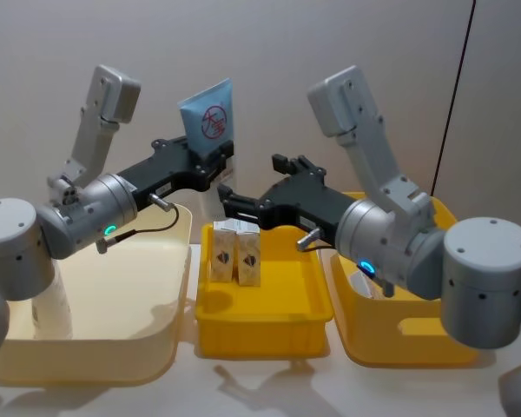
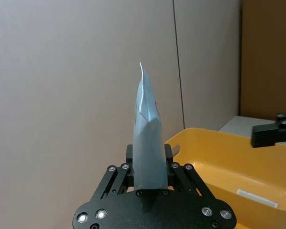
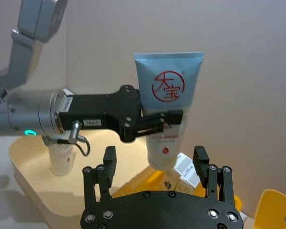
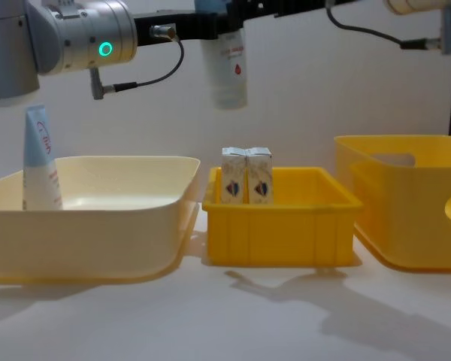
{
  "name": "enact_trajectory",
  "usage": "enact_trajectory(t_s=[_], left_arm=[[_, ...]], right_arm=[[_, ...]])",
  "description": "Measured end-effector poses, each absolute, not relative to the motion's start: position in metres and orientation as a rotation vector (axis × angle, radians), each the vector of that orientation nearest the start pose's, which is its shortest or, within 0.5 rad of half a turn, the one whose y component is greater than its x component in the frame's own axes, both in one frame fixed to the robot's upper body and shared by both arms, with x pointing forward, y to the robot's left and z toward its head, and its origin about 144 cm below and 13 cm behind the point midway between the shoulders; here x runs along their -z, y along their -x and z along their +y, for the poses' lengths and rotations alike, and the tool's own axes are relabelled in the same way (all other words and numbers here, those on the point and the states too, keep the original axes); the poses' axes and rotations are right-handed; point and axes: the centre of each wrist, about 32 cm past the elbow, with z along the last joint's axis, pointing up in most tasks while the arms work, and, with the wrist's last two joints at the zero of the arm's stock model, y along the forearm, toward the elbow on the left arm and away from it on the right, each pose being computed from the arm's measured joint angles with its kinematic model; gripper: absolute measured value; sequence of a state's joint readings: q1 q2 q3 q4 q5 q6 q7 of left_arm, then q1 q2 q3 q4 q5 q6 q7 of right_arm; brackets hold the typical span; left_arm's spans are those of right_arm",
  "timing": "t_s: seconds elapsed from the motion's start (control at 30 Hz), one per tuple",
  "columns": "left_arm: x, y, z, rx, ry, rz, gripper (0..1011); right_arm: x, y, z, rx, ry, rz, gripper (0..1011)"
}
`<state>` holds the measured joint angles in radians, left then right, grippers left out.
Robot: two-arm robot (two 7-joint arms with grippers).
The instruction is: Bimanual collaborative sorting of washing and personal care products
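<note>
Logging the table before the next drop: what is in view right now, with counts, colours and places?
cream bin: 1, cream, on the left
small yellow bin: 1, yellow, in the middle
large yellow bin: 1, yellow, on the right
cartons: 2, cream with blue-red diamonds, upright side by side in the small yellow bin
standing tube: 1, light blue and white, upright in the cream bin
held tube: 1, light blue and white with a red mark, raised above the bins
left pincer: 1, black, shut on the held tube
right pincer: 1, black, open, facing the held tube
</note>
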<state>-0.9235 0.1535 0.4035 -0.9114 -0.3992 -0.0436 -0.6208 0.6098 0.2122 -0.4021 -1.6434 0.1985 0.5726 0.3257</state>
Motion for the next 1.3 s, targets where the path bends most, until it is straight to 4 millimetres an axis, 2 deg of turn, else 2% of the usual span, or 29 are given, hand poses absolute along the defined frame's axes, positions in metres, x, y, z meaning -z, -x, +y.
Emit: enact_trajectory(t_s=[0.57, 1.3], left_arm=[[-1.336, -0.679, 0.216, -0.762, 0.055, -0.224, 305], [-1.342, -0.672, 0.213, -0.644, 0.106, -0.148, 305]], right_arm=[[-1.366, -0.54, -0.18, 0.949, 0.304, -0.151, 1001], [-1.358, -0.549, -0.166, 0.965, 0.314, -0.129, 1001]])
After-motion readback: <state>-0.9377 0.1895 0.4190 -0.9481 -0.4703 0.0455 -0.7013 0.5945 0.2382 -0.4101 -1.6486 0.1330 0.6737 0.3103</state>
